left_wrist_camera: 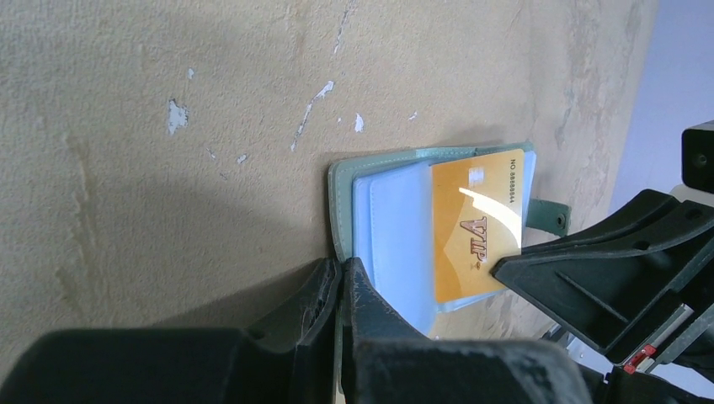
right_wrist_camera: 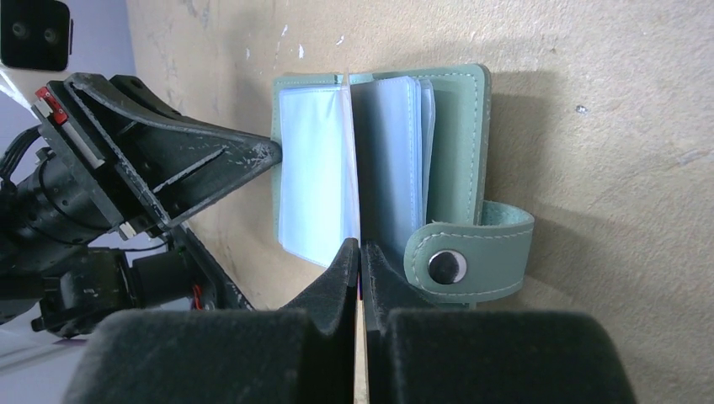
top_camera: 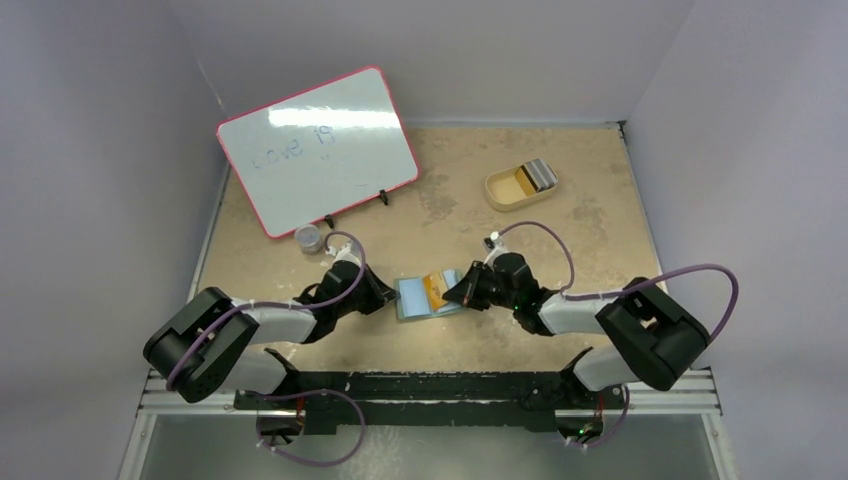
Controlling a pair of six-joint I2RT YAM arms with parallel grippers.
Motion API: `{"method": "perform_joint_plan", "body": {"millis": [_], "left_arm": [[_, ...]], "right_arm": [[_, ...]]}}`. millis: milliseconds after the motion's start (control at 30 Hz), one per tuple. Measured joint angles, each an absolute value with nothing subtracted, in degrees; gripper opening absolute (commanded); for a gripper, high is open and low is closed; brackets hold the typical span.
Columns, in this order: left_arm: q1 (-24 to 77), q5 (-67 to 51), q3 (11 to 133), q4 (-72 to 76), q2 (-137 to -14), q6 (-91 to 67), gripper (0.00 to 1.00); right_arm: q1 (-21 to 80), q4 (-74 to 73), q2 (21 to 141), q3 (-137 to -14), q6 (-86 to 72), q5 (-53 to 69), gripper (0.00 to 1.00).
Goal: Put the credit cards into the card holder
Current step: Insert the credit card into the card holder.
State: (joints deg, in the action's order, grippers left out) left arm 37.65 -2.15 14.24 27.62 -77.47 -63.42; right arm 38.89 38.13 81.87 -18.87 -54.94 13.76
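Note:
The grey-green card holder (top_camera: 412, 300) lies open on the table between the two arms, its light blue pockets up. My left gripper (top_camera: 388, 297) is shut on the edge of its left cover, as the left wrist view (left_wrist_camera: 343, 269) shows. My right gripper (top_camera: 456, 293) is shut on the gold credit card (left_wrist_camera: 471, 227), whose far end lies over the blue pockets. In the right wrist view this gripper (right_wrist_camera: 360, 249) holds the card edge-on, next to the strap with the snap button (right_wrist_camera: 446, 266). A grey credit card (top_camera: 541, 175) lies in the tan tray.
The tan rounded tray (top_camera: 503, 190) stands at the back right. A pink-framed whiteboard (top_camera: 318, 150) leans at the back left, with a small jar (top_camera: 310, 238) in front of it. Grey walls close the table on three sides.

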Motion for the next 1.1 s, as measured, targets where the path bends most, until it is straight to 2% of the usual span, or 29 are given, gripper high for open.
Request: {"method": "perform_joint_plan", "body": {"millis": [1100], "left_arm": [[37.65, -1.89, 13.23, 30.85, -78.41, -63.61, 0.00]], "right_arm": [[45.01, 42.37, 81.28, -17.65, -62.98, 6.55, 0.00]]}}
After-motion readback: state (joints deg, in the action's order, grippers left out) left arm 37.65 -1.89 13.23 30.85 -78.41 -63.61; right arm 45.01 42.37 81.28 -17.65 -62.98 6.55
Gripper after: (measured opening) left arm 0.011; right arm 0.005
